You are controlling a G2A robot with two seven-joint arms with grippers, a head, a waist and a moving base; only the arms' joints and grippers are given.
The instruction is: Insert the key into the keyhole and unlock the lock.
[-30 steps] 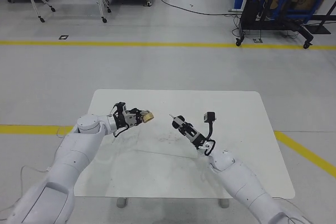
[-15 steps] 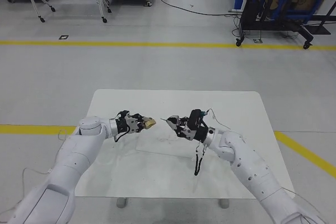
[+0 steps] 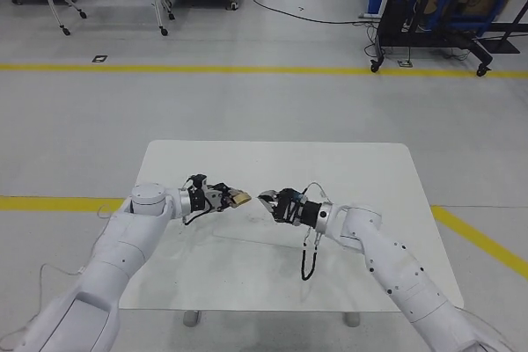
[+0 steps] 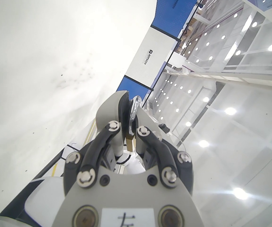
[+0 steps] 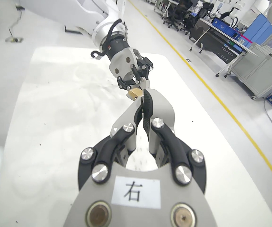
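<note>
1. The left claw [image 3: 231, 199] is clamped on a brass padlock [image 3: 238, 200] and holds it in the air above the middle of the white tabletop [image 3: 378, 167].
2. In the left wrist view, the left claw's fingers [image 4: 112, 112] pinch the padlock between them. Its brass body sticks out past the fingertips toward the right claw.
3. The right claw [image 3: 266, 199] faces the left one from the opposite side, with its fingers pressed closed.
4. A thin sliver at the right claw's tips, the key [image 3: 259, 196], points at the padlock. It is too small to tell whether it has entered the keyhole.
5. In the right wrist view, the right claw's black ribbed pads [image 5: 147, 105] are squeezed together. Their tips are a short gap away from the padlock's brass body [image 5: 134, 93], and the left claw [image 5: 137, 85] is just behind it.
6. The tabletop under both claws has dark scuffs and specks [image 5: 55, 100].
</note>
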